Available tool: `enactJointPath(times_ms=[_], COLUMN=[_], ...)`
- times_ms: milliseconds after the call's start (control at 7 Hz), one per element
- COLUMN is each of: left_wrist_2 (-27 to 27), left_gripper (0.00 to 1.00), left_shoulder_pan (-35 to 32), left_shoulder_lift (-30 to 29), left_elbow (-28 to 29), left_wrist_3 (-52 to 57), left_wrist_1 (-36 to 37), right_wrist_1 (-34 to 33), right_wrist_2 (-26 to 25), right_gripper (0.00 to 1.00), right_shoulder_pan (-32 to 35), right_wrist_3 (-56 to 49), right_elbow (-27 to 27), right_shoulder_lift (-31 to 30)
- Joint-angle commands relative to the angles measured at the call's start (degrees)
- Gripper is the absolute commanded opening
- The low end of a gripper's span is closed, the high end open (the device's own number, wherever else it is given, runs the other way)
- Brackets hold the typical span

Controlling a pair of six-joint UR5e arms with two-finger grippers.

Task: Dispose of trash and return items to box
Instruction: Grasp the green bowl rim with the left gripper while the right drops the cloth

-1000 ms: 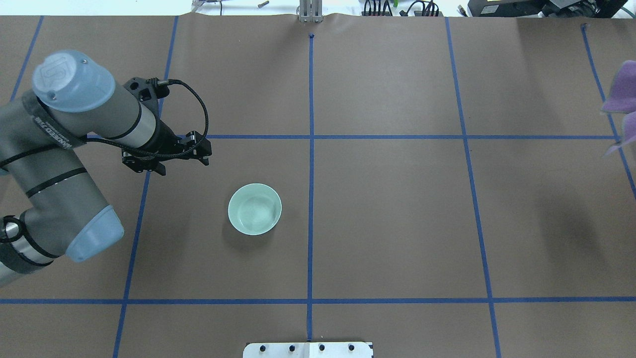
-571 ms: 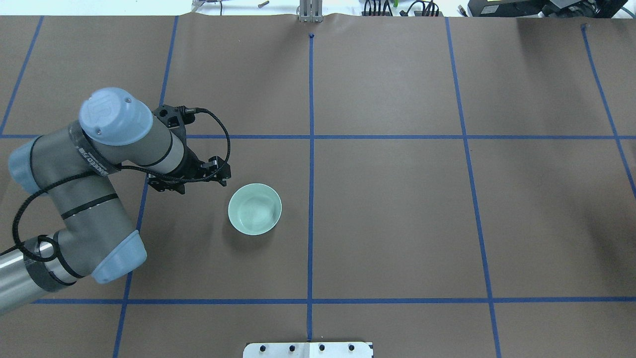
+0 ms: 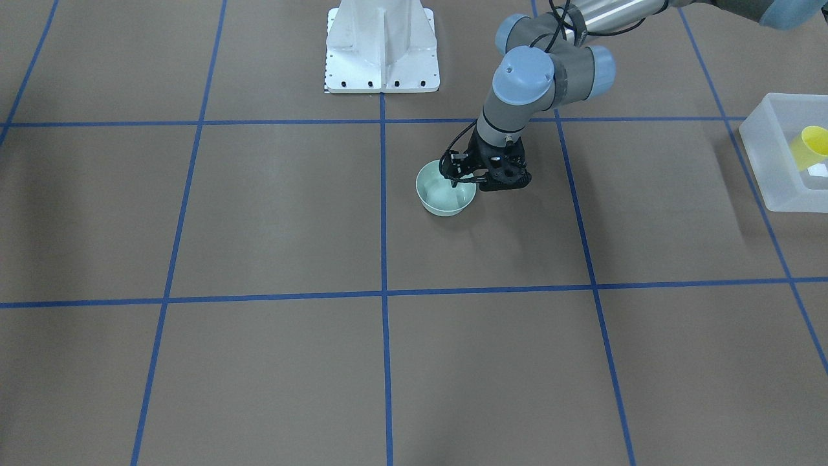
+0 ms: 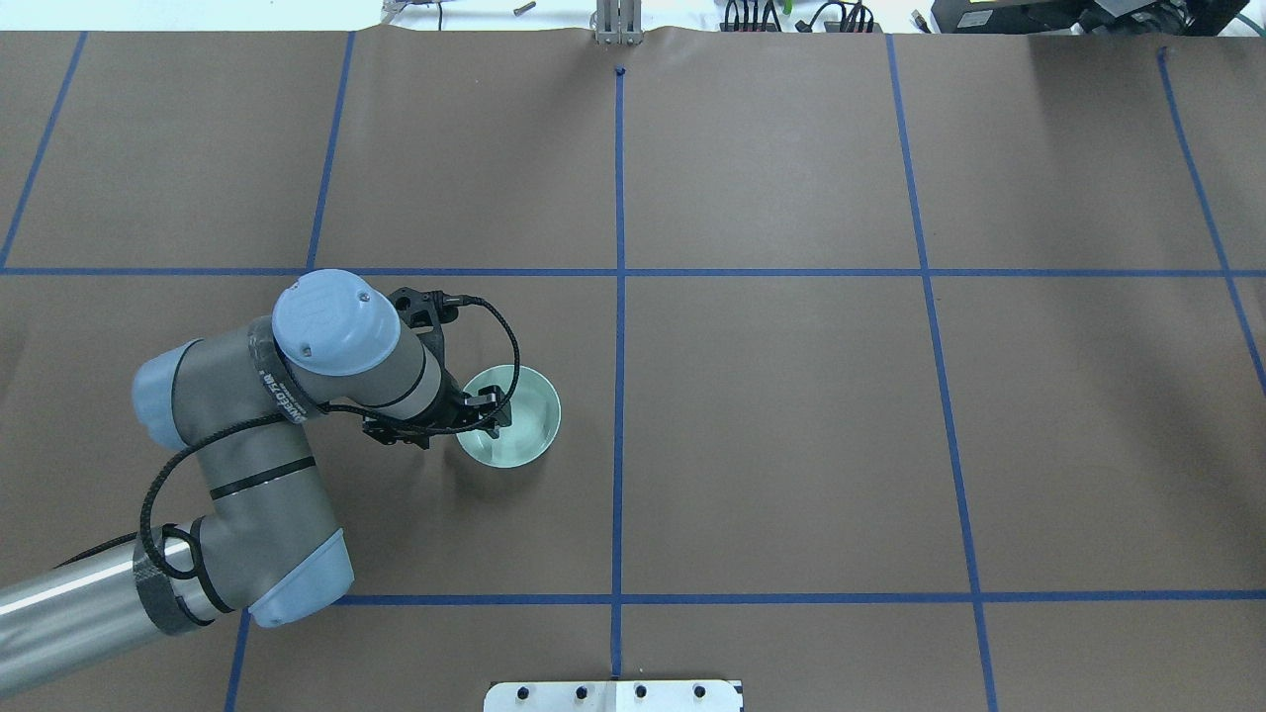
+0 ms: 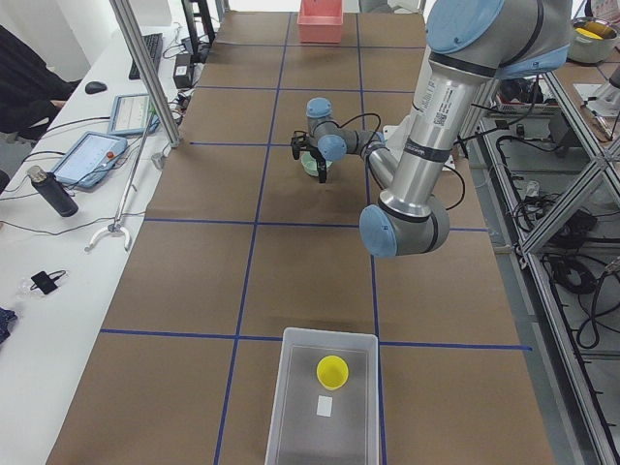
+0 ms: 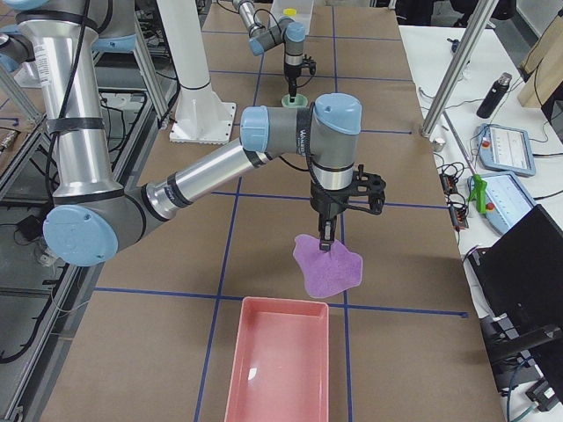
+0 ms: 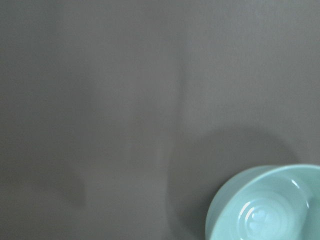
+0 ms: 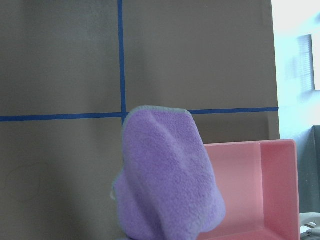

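A pale green bowl [image 4: 529, 433] sits empty, a little left of the table's centre. The left gripper [image 4: 492, 413] is at its near rim, jaws apart. At the table's left end, the translucent box [image 5: 298, 426] holds the yellow cup [image 5: 332, 371]. At the right end, a purple cloth [image 6: 328, 266] hangs from the right gripper [image 6: 327, 239] beside a pink tray [image 6: 280, 360]; its jaws are shut on the cloth.

Robot lab: grid-taped table [image 4: 791, 445], tablets [image 5: 87, 157]

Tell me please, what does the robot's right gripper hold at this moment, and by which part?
The right gripper holds the fuzzy purple cloth, pinched at its uppermost part; the rest hangs down loose.
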Motion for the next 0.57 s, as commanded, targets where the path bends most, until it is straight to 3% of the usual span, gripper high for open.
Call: enactJointPath(times_ms=[0, 286, 429], left_wrist_2=[0.7, -1.3, -5.2], left_gripper=[0.00, 0.00, 0.00], left_shoulder_pan=[0.5, -2.2, -4.4], left_shoulder_lift=[-0.5, -0.4, -0.6], left_elbow=[2.4, -0.8, -3.2], left_wrist_3=[-0.9, -0.9, -0.9], left_wrist_1=[-5.6, -3.5, 1.0], right_wrist_1=[3.3, 4.2, 4.2], right_wrist_2=[-1.1, -1.1, -1.1], right_gripper=[0.00, 0.00, 0.00], right_shoulder_pan=[0.4, 1.0, 1.6], right_wrist_3=[-1.3, -1.4, -3.1], right_elbow=[-0.7, -0.7, -0.7], right_shoulder_lift=[-2.9, -3.6, -4.0])
